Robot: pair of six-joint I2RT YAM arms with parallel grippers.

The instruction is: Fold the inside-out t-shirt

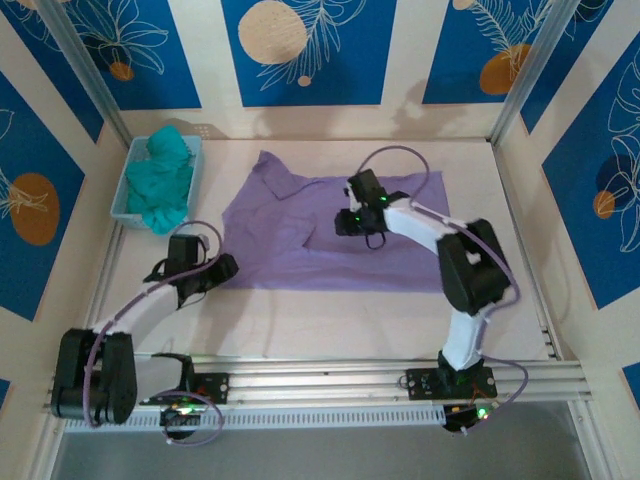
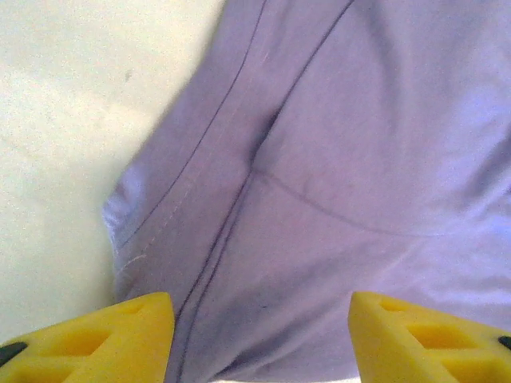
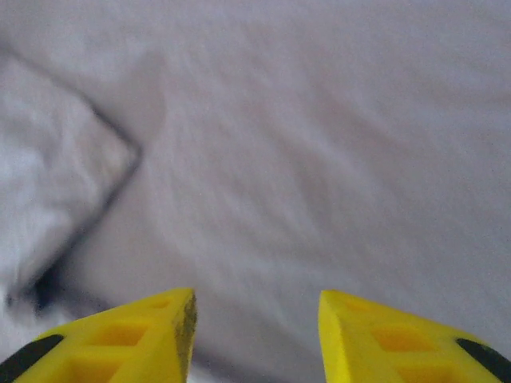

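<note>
At 8 o'clock on the t-shirt [image 1: 300, 250], left hand [image 2: 257, 319] gapes empty; right hand [image 3: 255, 307] at its centre, parted, empty too. Risk: grabbing one layer only, dragging the fold skewed.

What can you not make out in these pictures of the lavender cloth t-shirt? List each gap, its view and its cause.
Top view: the lavender cloth t-shirt lies partly hidden under the right gripper and its arm.
Right wrist view: the cloth is blurred, so its seams are unreadable.
Left wrist view: the picture's edges cut the shirt off.
Top view: the teal cloth garment is too bunched to tell its shape.
</note>
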